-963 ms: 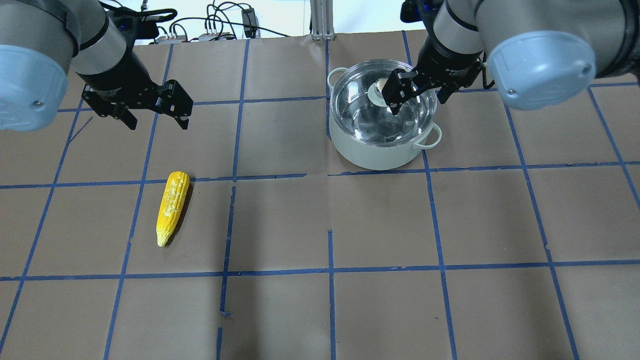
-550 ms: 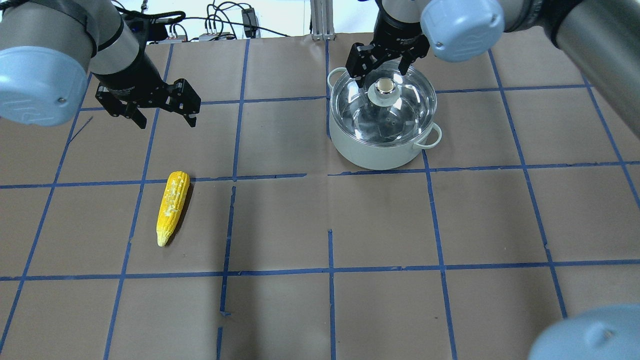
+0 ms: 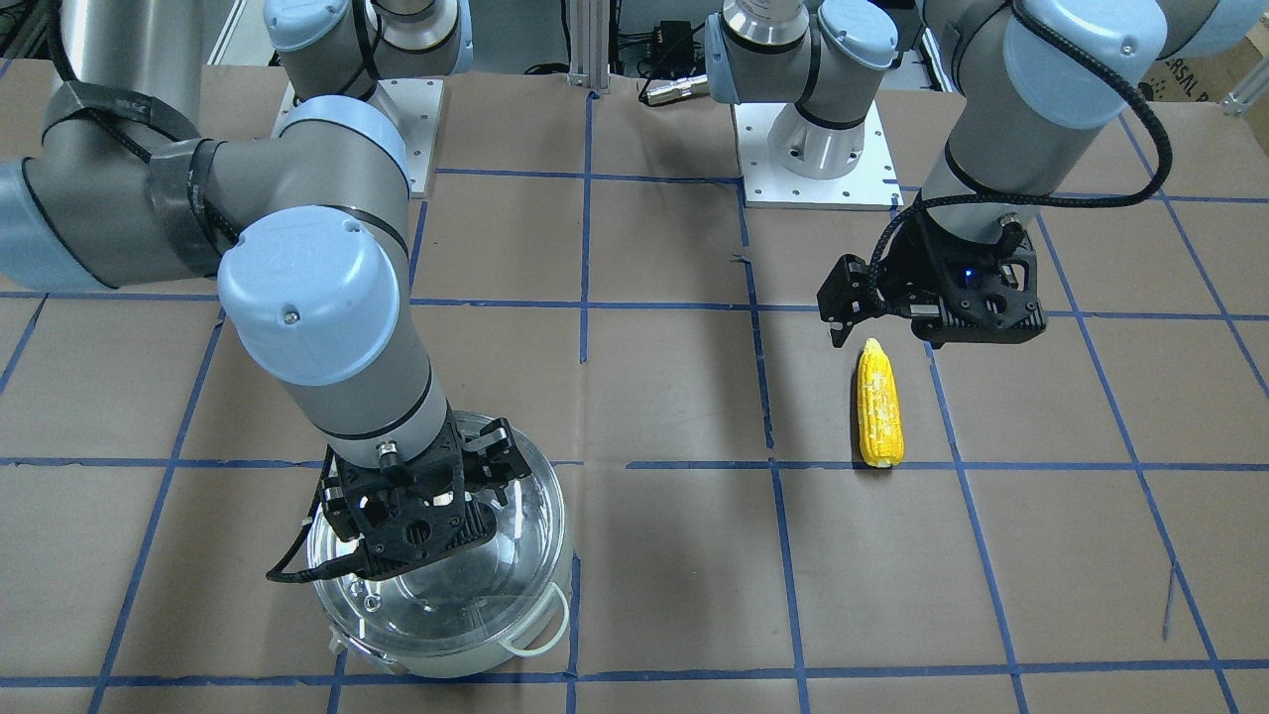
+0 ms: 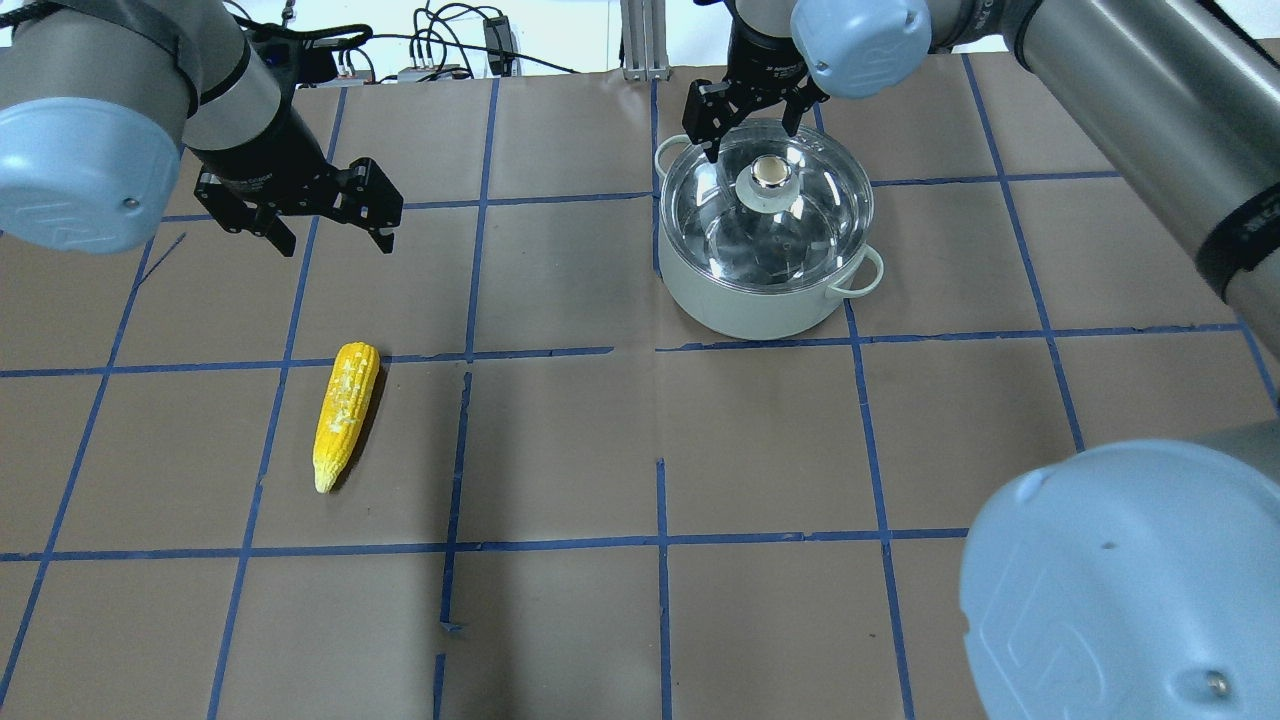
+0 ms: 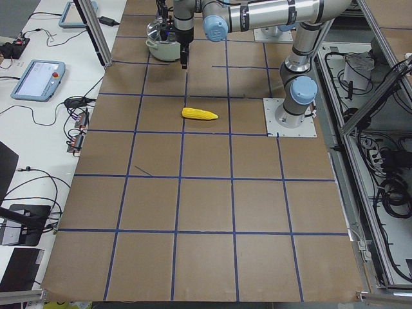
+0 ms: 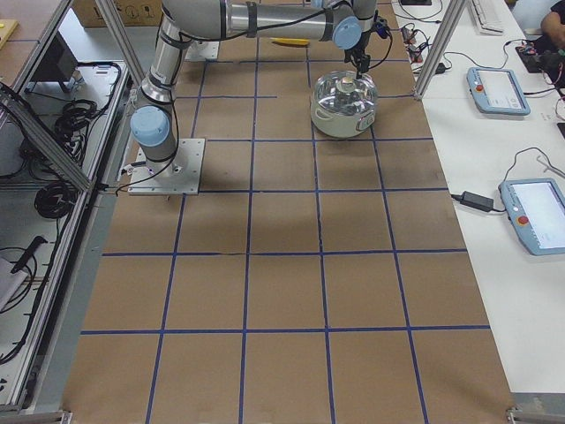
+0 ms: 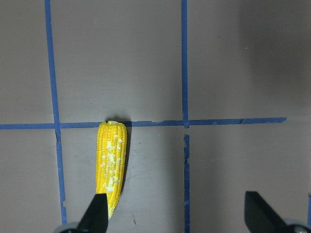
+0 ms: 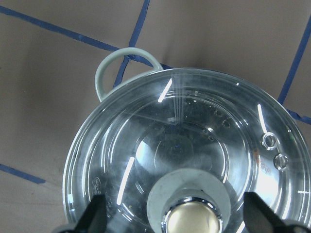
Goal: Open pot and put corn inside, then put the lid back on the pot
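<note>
Glass-lidded pot closed, corn bare on the paper, both grippers spread and empty.

Nearest the robot, the corn lies flat on the matte brown paper table ruled with blue tape: a tapered yellow cob, kerneled in rows with pale flecks, pointed tip toward the robot. Beyond it hangs the left gripper, black angular fingers apart, nothing between them, well clear of the cob. Farther off stands the pot, round with a pale smooth wall and two loop handles. The lid, clear glass in a shiny metal rim, sits on it. The right gripper hovers over the lid, jaws wide, roughly above the cream-collared silver knob.
</note>
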`<state>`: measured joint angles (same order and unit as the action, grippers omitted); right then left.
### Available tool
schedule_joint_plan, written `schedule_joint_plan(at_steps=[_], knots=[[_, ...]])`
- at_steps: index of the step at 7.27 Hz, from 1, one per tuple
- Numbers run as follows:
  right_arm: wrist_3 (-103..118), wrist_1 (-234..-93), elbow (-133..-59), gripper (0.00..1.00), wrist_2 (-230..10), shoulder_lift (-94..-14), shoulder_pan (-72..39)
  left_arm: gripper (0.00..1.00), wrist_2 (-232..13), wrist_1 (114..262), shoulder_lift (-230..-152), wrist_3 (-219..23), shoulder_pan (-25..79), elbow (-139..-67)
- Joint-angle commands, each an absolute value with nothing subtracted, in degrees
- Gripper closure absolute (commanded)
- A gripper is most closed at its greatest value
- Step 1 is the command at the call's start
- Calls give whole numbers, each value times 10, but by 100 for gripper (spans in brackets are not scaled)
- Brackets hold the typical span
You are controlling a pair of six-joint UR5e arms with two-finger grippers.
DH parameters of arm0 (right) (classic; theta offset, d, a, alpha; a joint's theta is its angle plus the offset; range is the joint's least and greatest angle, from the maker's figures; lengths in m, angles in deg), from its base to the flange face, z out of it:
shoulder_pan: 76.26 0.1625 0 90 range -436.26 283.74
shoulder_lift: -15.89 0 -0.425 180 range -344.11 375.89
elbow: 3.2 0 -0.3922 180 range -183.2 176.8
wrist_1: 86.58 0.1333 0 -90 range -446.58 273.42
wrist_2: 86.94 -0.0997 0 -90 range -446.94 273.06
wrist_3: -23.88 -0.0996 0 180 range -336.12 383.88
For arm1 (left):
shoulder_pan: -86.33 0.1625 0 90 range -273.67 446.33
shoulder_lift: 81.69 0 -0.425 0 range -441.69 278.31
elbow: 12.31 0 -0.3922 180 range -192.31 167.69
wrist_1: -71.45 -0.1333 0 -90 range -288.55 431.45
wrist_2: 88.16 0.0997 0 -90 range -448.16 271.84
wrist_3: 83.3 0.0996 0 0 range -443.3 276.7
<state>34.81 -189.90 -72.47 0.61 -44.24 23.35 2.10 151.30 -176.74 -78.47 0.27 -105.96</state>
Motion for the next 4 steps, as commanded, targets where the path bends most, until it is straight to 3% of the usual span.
schedule_joint_plan(at_steps=[1,4], knots=[[350,-1889,-733,0,8,-442,231,0,20,1513,-1767,-783,3,-1063],[348,-1891,-768,5,24,-446,231,0,20,1513,-1776,-783,2,-1065]])
